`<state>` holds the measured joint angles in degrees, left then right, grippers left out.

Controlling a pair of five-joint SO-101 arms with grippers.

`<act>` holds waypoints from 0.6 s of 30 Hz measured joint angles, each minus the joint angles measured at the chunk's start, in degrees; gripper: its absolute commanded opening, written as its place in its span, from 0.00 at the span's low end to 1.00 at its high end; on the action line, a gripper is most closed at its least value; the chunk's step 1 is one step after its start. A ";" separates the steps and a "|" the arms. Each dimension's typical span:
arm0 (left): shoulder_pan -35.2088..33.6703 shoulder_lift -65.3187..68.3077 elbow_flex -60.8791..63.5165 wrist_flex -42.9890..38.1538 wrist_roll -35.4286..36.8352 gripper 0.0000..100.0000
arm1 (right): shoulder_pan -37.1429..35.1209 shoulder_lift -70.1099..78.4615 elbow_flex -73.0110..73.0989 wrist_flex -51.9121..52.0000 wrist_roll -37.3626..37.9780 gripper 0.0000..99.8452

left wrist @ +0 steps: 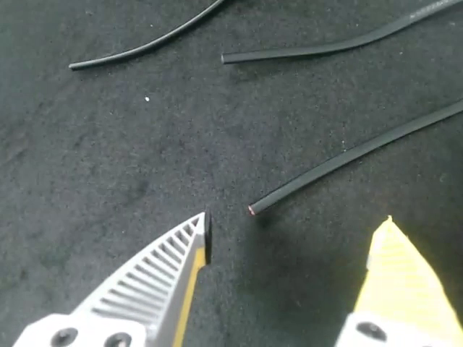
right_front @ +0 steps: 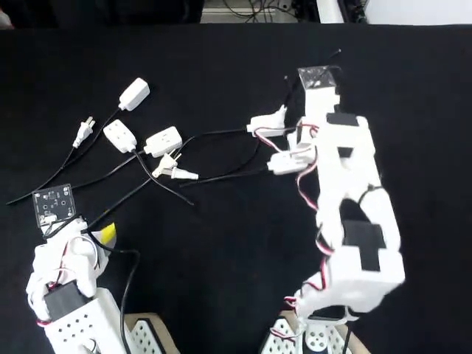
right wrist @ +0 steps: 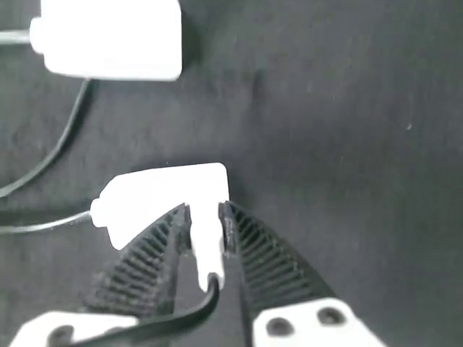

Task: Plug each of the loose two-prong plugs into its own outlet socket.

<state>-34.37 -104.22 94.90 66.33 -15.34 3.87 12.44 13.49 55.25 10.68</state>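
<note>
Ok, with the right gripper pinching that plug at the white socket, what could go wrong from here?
1. The socket block lies loose on the table, unbraced; the left gripper hangs open far off, so a push may slide it.
2. The right gripper pinches the plug on a narrow part; it could twist.
3. The black cable curls across one finger and might snag.
</note>
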 measured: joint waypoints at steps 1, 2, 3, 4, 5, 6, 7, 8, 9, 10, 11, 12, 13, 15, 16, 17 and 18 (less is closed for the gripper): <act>0.00 0.00 0.00 0.00 0.00 0.34 | 0.00 1.76 -1.93 0.00 -1.32 0.02; 0.00 0.00 0.00 0.00 0.00 0.34 | 0.09 3.16 -3.78 0.00 -2.46 0.02; 0.00 0.00 0.00 0.00 0.00 0.34 | 0.18 4.31 -5.45 0.00 -3.25 0.02; 0.00 0.00 0.00 0.00 0.00 0.34 | 0.18 5.36 -7.03 0.18 -3.52 0.02; 0.00 0.00 0.00 0.00 0.00 0.34 | 0.18 6.24 -8.26 0.88 -3.69 0.02; 0.00 0.00 0.00 0.00 0.00 0.34 | 0.18 7.03 -9.23 1.93 -3.87 0.03; 0.00 0.00 0.00 0.00 0.00 0.34 | 0.18 7.65 -10.29 3.43 -4.04 0.06; 0.00 0.00 0.00 0.00 0.00 0.34 | 0.18 7.82 -11.16 5.27 -4.31 0.10; 0.00 0.00 0.00 0.00 0.00 0.34 | -0.18 7.91 -12.04 7.21 -4.48 0.14; 0.00 0.00 0.00 0.00 0.00 0.34 | -0.62 7.91 -13.01 9.58 -5.01 0.18; 0.00 0.00 0.00 0.00 0.00 0.34 | -1.14 7.91 -14.15 11.78 -5.71 0.21; 0.00 0.00 0.00 0.00 0.00 0.34 | -1.67 7.91 -15.30 13.98 -6.15 0.24; 0.00 0.00 0.00 0.00 0.00 0.34 | -2.02 7.91 -16.70 16.00 -6.33 0.25; 0.00 0.00 0.00 0.00 0.00 0.34 | -3.08 7.91 -18.99 20.22 -6.33 0.25; 0.00 0.00 0.00 0.00 0.00 0.34 | -3.52 7.91 -20.31 22.15 -6.33 0.25; 0.00 0.00 0.00 0.00 0.35 0.34 | -4.04 7.91 -21.63 24.09 -6.33 0.25; 0.00 0.00 0.00 0.00 1.05 0.34 | -4.48 7.91 -23.03 26.29 -6.33 0.25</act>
<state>-34.37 -104.22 94.90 66.33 -14.29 -0.62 20.35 -9.54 81.54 4.35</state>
